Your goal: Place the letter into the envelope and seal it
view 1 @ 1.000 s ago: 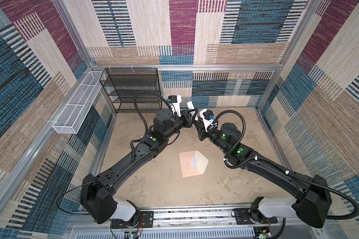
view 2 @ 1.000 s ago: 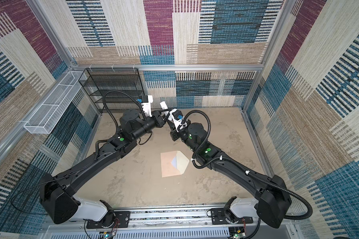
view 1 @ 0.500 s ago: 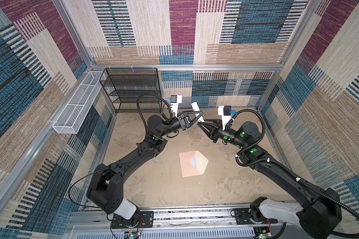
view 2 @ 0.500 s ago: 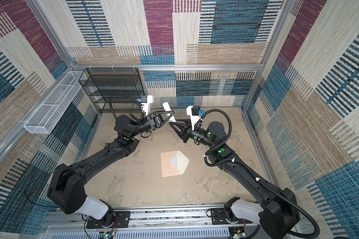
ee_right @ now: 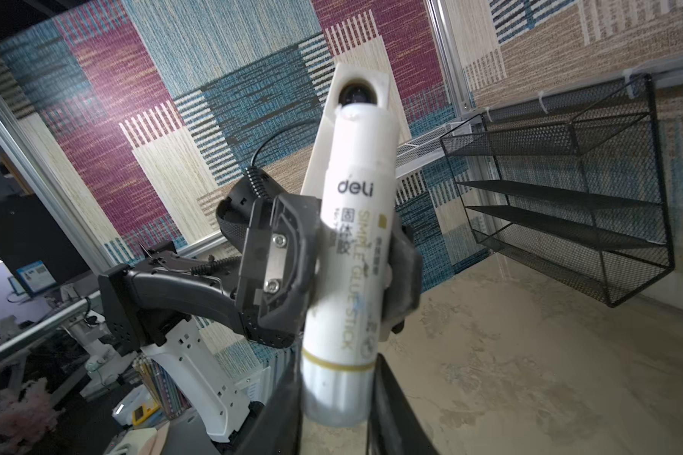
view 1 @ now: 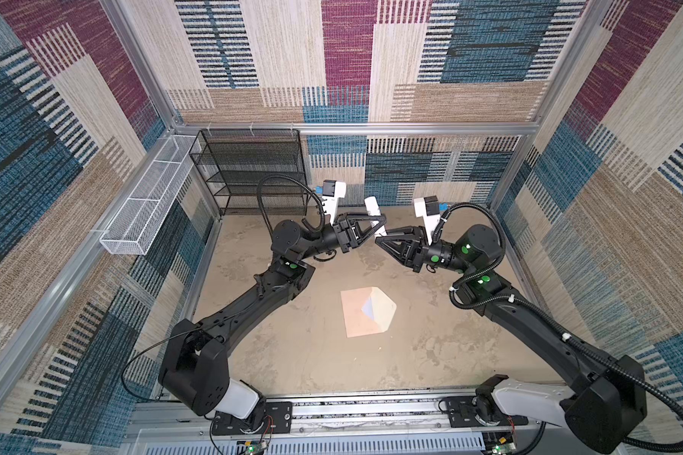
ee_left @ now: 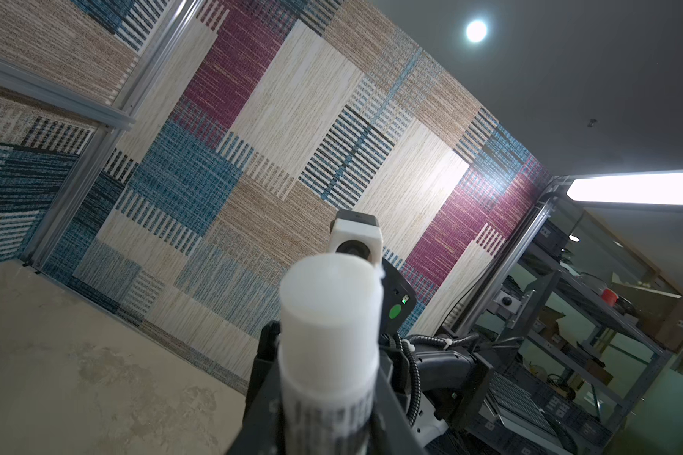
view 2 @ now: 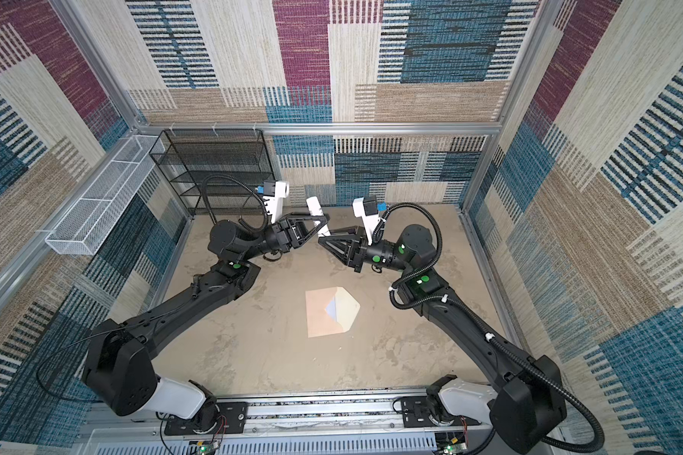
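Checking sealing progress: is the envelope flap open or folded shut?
Open: in both top views the cream flap lies spread beyond the envelope, with a bit of the letter showing at its mouth.

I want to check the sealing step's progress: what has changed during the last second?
The right arm drew back toward the right; the right hand now meets the left hand only tip to tip. The left hand rose a little, turned and keeps gripping the glue stick; whether the right hand released its lower end is unclear. The envelope, flap open with the letter showing, did not move.
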### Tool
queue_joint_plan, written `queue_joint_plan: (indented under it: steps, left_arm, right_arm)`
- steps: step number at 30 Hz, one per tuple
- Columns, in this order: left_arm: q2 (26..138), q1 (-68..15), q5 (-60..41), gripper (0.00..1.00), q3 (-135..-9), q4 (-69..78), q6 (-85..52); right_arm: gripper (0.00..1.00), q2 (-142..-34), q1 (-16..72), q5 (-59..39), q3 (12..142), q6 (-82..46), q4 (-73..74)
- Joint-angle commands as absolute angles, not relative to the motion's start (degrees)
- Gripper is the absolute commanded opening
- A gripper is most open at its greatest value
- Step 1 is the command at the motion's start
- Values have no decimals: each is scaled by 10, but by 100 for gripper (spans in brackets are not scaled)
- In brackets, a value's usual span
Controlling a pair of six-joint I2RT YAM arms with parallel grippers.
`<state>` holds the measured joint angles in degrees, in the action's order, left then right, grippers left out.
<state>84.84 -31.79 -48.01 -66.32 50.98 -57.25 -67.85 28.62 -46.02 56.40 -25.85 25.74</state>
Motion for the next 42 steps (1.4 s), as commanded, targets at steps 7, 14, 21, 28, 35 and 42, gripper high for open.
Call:
queue_joint_plan:
  steps: [7,14,21,28,35,42]
  left_arm:
    - [847,-317,-301,0,-715,251,-522]
    - [846,-317,-276,0,-747,155,-582]
    - [847,-319,-293,0,-767,91,-609]
    - [847,-324,-295,0,-767,84,-620]
    - [850,-329,-300,0,-771,84,-624]
    - [855,-338,-308,0,-774,85,-628]
  right_arm:
    - [68,-619,354,-178,483,45,229]
    - [73,-630,392,-19,455,78,304]
    - [72,-675,396,6,472,78,328]
    - [64,-712,397,3,501,84,336]
    - [58,-734,402,5,516,88,330]
    - [43,-741,403,18,520,86,331]
